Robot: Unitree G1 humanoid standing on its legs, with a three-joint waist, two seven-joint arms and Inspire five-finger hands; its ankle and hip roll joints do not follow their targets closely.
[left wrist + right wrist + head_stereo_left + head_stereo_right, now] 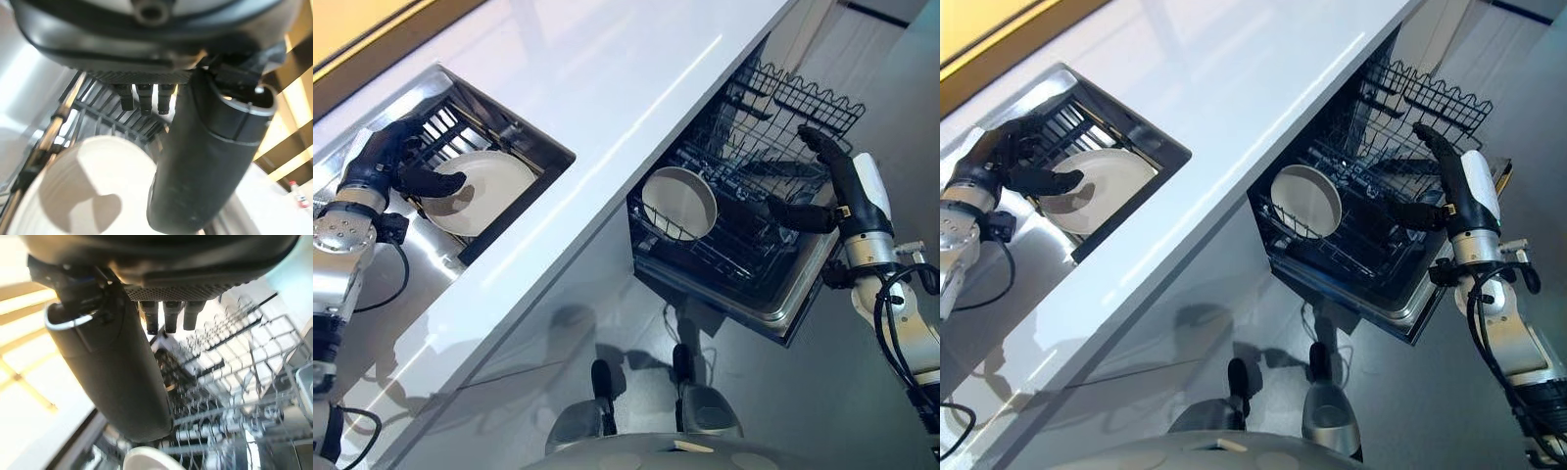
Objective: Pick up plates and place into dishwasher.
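White plate (475,191) lying in the sink rack (460,122), sunk into the desk (607,108). Left hand (386,157) over the plate's edge, fingers loose, thumb above the plate, nothing grasped. Second white plate (678,203) standing on edge in the dishwasher rack (754,186) below the desk. Right hand (837,191) over that rack, beside the standing plate, spread and empty.

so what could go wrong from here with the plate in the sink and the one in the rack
1. The left hand hovers open over the plate lying flat in the sink rack; a flat plate gives little edge to grip, so it may slip.
2. The right hand is open among the dishwasher rack wires near the upright plate; fingers could snag or knock it.
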